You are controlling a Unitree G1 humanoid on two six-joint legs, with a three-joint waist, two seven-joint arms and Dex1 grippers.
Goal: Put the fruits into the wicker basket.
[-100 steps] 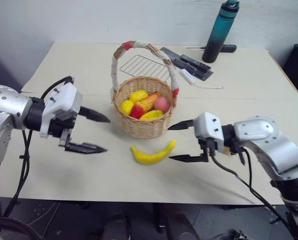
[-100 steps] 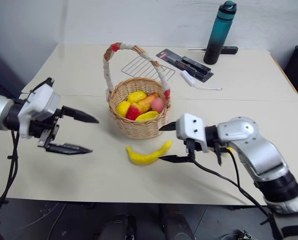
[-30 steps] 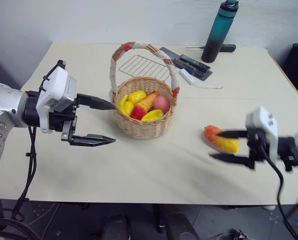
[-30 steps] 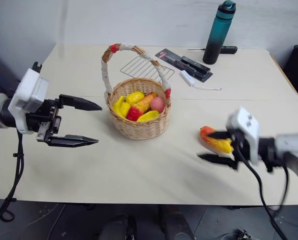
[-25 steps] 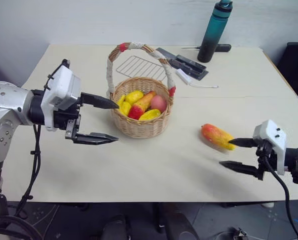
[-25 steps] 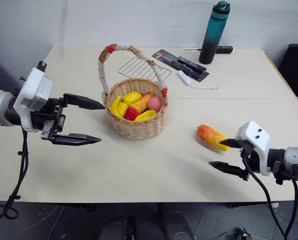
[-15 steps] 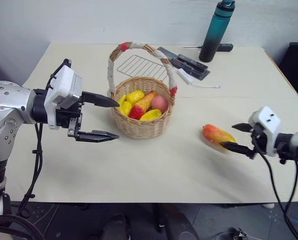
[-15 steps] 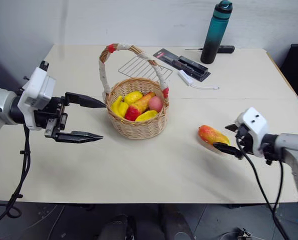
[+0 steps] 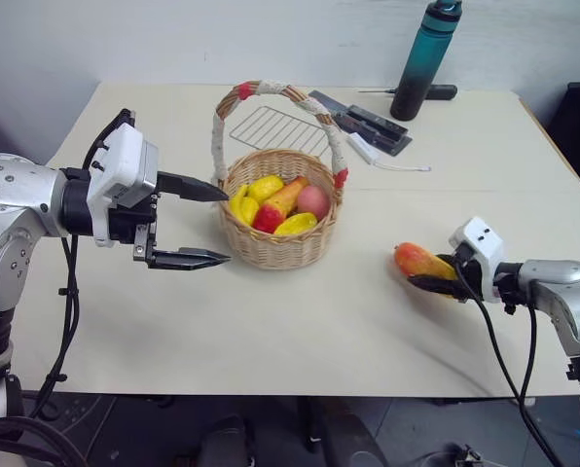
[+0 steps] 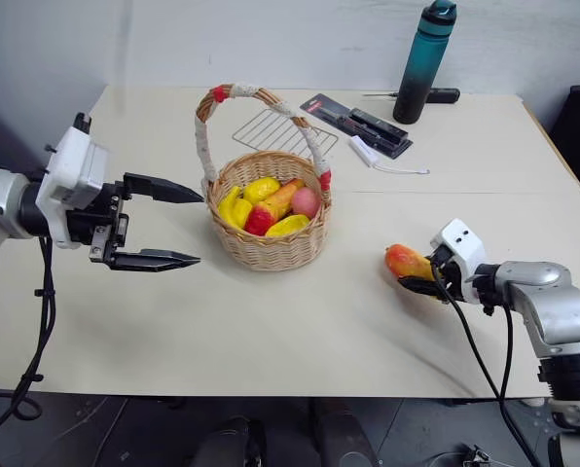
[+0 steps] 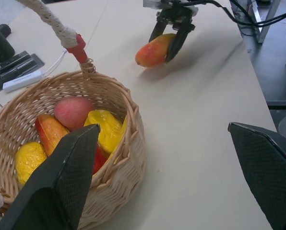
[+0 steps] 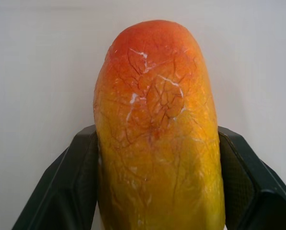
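The wicker basket (image 9: 275, 248) stands mid-table holding several fruits: yellow lemons (image 9: 269, 186), a pink peach (image 9: 313, 200), a red-and-yellow pear (image 9: 267, 216) and a banana (image 9: 237, 198). To its right an orange-red-and-yellow mango (image 9: 416, 259) lies on the table. My right gripper (image 9: 422, 269) has a finger pressed on each side of that mango (image 12: 157, 129), shut on it. Left of the basket, level with its rim, my left gripper (image 9: 227, 225) hangs open and holds nothing; its wrist view shows the basket (image 11: 128, 143) and the mango (image 11: 151, 51).
Behind the basket lies a flat wire rack (image 9: 275, 126). A black tool pack (image 9: 363, 123), a white stick with a cord (image 9: 370, 151), a teal bottle (image 9: 422, 58) and a black-handled screwdriver (image 9: 436, 92) sit at the back right. The table's front edge is near my arms.
My right gripper has moved forward onto the mango and its fingers have closed in against its sides. The left gripper stays open beside the basket.
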